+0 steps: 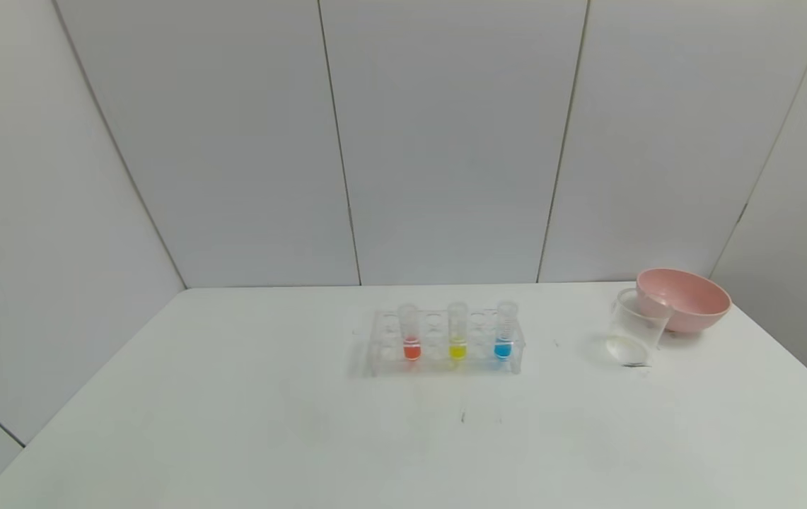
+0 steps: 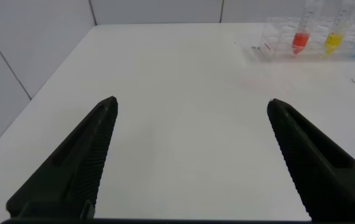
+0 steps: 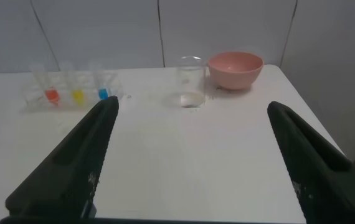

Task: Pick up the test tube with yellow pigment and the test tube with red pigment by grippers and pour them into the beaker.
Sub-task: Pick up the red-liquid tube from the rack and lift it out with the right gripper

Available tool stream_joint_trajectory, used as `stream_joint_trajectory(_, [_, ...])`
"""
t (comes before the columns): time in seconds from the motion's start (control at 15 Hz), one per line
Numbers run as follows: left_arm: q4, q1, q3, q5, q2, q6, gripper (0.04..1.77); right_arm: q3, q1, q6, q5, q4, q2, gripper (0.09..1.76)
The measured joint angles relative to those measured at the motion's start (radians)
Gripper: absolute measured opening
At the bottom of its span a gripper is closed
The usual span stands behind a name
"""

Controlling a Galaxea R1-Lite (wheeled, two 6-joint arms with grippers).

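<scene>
A clear rack (image 1: 445, 342) stands mid-table with three upright tubes. The test tube with red pigment (image 1: 410, 334) is on its left, the test tube with yellow pigment (image 1: 457, 332) in the middle, a blue tube (image 1: 505, 331) on its right. The clear beaker (image 1: 635, 328) stands to the right, empty. Neither gripper shows in the head view. My left gripper (image 2: 191, 104) is open and empty over bare table, well short of the rack (image 2: 314, 38). My right gripper (image 3: 193, 106) is open and empty, well short of the beaker (image 3: 190, 82) and the rack (image 3: 71, 90).
A pink bowl (image 1: 686, 298) sits just behind and right of the beaker, touching or nearly touching it; it also shows in the right wrist view (image 3: 235, 68). The table's right edge (image 1: 799, 367) runs close past the bowl. White wall panels close the back and sides.
</scene>
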Motion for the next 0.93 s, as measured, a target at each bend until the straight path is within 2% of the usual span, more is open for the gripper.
stream_joint_trajectory(0.27, [0.000, 0.000, 0.000, 0.000, 0.000, 0.000, 1.72, -0.047, 0.003, 0.033, 0.017, -0.231, 0.258, 1.71])
stream_joint_trajectory(0.53, [0.000, 0.000, 0.000, 0.000, 0.000, 0.000, 1.72, -0.168, 0.076, 0.039, 0.017, -0.271, 0.476, 1.71])
stream_joint_trajectory(0.73, [0.000, 0.000, 0.000, 0.000, 0.000, 0.000, 1.72, -0.249, 0.200, 0.039, -0.061, -0.233, 0.589, 1.71])
stream_joint_trajectory(0.93, [0.000, 0.000, 0.000, 0.000, 0.000, 0.000, 1.72, -0.320, 0.422, 0.041, -0.233, -0.160, 0.666, 1.71])
